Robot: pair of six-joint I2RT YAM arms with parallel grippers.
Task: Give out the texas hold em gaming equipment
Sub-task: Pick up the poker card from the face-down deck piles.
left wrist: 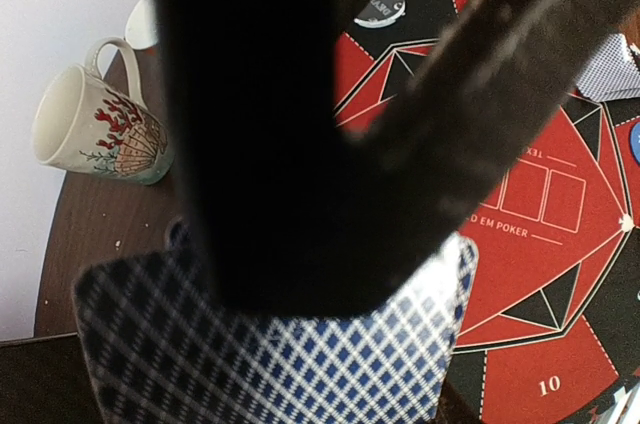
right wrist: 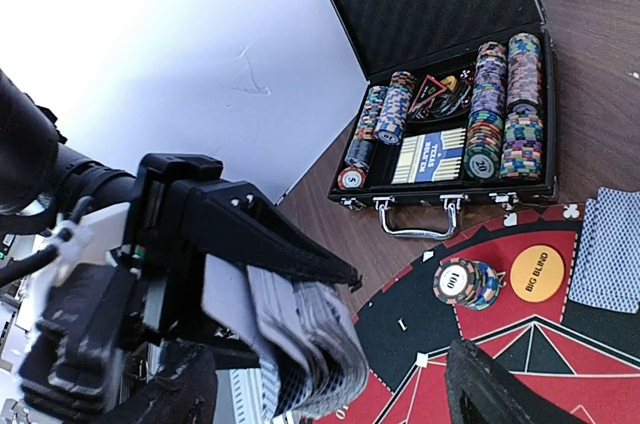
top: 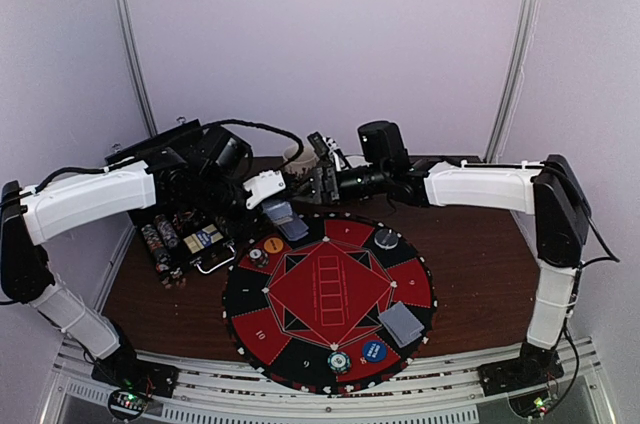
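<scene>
My left gripper (top: 272, 199) is shut on a fanned deck of cards with blue-checked backs, held over the mat's far left edge; the deck also shows in the top view (top: 287, 221). The dark fingers (left wrist: 250, 144) hide its upper edge. My right gripper (top: 320, 179) hovers behind the mat, open and empty. On the mat lie a card pile (top: 401, 322), an orange disc (top: 272, 244), a blue disc (top: 372, 350), a dark disc (top: 386, 237) and chip stacks (top: 257, 257) (top: 338, 362).
The round red-and-black mat (top: 330, 289) fills the table's middle. An open black case (top: 185, 234) with several chip rows and a card box stands at the left. A patterned mug (left wrist: 95, 129) stands at the back, near both grippers.
</scene>
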